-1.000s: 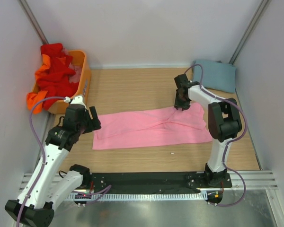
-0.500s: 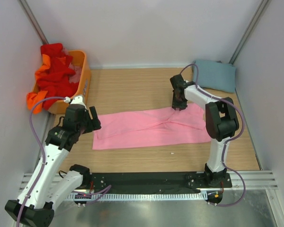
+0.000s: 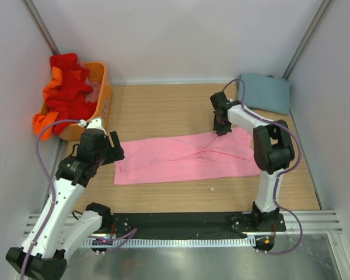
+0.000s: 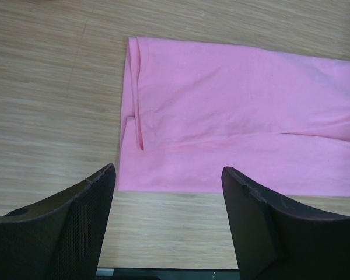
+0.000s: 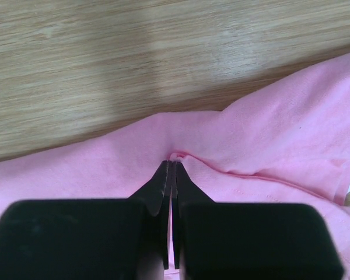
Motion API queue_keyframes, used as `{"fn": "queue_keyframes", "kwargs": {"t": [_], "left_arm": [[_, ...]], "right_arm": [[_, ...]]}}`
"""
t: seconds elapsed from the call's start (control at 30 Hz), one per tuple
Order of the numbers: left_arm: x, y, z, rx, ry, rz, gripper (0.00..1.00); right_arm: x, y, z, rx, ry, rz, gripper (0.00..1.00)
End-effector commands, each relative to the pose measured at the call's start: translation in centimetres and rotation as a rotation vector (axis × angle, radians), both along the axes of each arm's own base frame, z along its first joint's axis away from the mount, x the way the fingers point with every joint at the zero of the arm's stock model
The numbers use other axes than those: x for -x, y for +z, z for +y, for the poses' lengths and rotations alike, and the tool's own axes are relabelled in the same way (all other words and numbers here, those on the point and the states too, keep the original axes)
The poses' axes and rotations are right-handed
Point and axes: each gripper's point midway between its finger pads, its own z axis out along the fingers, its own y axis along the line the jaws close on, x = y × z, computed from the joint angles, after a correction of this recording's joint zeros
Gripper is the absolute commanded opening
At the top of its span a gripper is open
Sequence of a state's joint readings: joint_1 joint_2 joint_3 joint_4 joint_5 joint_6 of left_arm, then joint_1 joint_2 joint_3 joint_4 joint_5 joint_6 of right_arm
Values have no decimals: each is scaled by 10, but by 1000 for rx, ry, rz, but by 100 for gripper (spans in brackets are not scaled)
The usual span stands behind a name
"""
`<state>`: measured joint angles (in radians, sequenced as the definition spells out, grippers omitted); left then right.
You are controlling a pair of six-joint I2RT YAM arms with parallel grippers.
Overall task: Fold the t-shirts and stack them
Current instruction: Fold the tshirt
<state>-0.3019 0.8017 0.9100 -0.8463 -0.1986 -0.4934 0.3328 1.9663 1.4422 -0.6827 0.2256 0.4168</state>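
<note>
One pink shirt lay flat across the middle of the table, stretched long from left to right, with a doubled layer showing at its left end in the left wrist view. My right gripper had its jaws together, pinched on a small pucker of the pink shirt at the far edge, right of centre, with cloth bunched at the tips. My left gripper hovered high above the shirt's left end, jaws wide apart, holding nothing. A blue shirt sat folded in the far right corner, well apart from the pink one, probably the start of the stack. The red shirts and an orange shirt were heaped in the basket at far left, spilling over its rim. Handling, my read: the cloth was thin, soft and light with no stiffness, so it would sag and drag wherever it wasn't held. A one-point pinch would only pull up a peak, not carry an edge. It looked neither fragile nor slippery on the wood. I judged the best hold was corners or hem with both arms: left on the near-left corner, right on a matching point, pinching through all layers so the under layer wasn't left behind.
</note>
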Motion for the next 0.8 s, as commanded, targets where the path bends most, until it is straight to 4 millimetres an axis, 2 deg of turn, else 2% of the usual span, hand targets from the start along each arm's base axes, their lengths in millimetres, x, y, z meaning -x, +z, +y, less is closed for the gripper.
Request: {"fn": "queue_keyframes", "kwargs": {"t": [0.0,0.17,0.23,0.3,0.33,0.4,0.47,0.5,0.57,0.77], "left_arm": [[-2,5,-1,4,-4,-29,75],[-2,5,0,4,2,-29,75],[-1,5,0,5,-1,-32,75],[-1,7,-1,8,-3,-37,75],[-1,6,-1,9,-2,-37,75],[-1,6,-1,11,-4,-37,75],[-1,7,-1,11,-7,-38,75],[-1,6,-1,11,-7,-36,75],[-1,6,-2,14,-10,-37,75],[-1,5,-2,14,-9,-31,75]], "right_arm": [[-5,6,-1,11,-1,-22,2],[2,20,-1,9,-11,-30,1],[10,31,1,5,-10,-46,1],[25,28,4,2,-6,-25,2],[31,33,5,-3,-3,-34,1],[49,25,7,0,-1,-8,1],[61,27,16,-15,22,-17,1],[72,19,14,-6,19,6,1],[82,21,20,-15,36,-3,1],[116,11,19,-7,37,15,1]]}}
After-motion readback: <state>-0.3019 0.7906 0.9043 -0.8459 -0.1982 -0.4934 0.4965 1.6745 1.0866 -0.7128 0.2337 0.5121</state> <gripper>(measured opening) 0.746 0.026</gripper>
